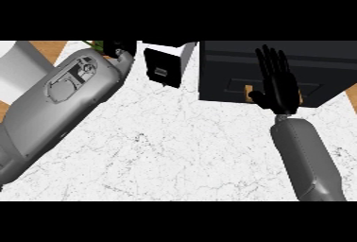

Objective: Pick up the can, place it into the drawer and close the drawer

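A black drawer unit (230, 61) stands at the counter's far right, with a tan handle (241, 87) on its front. My right hand (277, 90) is open, its straight fingers over that front, across the handle. My left forearm (70, 94) reaches diagonally toward the far left. Only a dark bit of my left hand (123, 48) shows at the top edge, past the wrist. No can is visible in this view. A small green patch (97, 45) shows next to the left hand; I cannot tell what it is.
A small black and white box (165, 66) stands at the back between the two arms. A white rounded object (20, 66) sits at the far left, with a wooden surface (50, 47) behind it. White marbled counter (174, 151) spreads between the forearms.
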